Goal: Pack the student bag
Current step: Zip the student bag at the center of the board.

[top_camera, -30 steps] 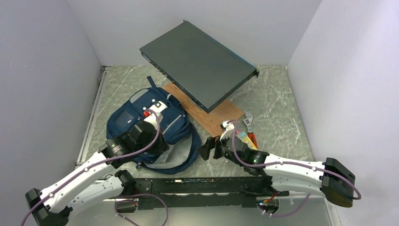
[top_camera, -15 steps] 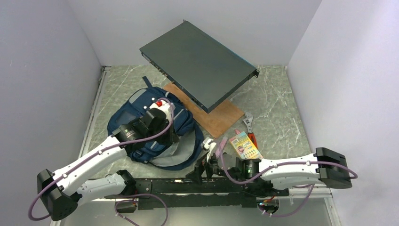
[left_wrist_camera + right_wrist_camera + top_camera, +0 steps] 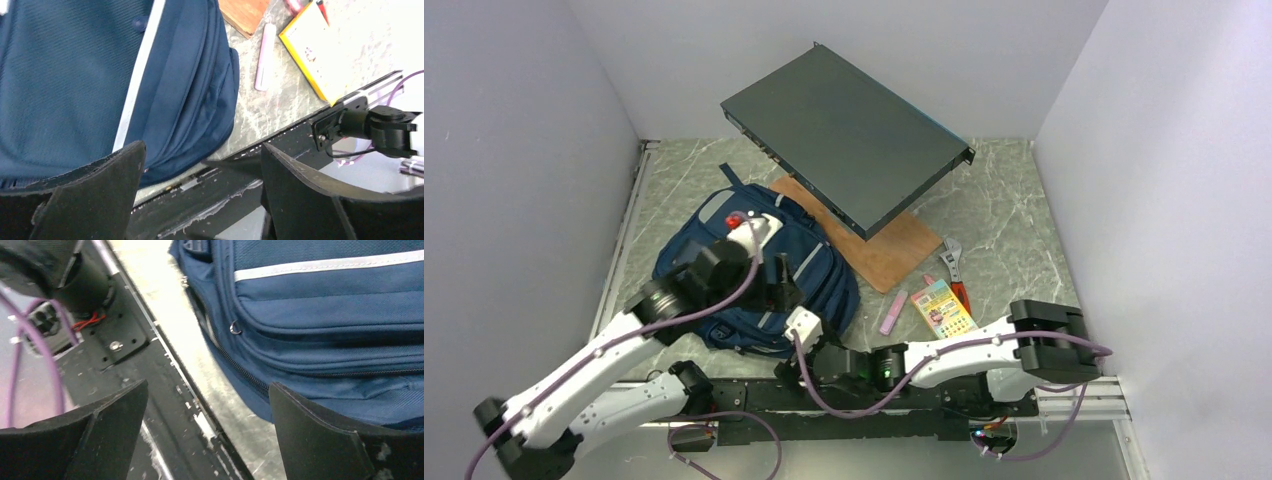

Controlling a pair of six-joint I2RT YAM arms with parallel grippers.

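Grey marbled tabletop [image 3: 1014, 200] spreads before you between white walls. At its left lies the student bag [image 3: 826, 278], front pockets up. Your left gripper [image 3: 200, 165] hangs over the bag's near edge, jaws spread and holding nothing. Your right gripper [image 3: 207, 405] sits low just beside the bag's near corner, jaws wide and empty too. Further right lie a pink pen [image 3: 894, 312], a yellow booklet [image 3: 944, 308] and a wrench [image 3: 952, 260].

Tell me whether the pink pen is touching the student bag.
Apart. The left wrist view shows a strip of bare marble table between the pink pen and the student bag.
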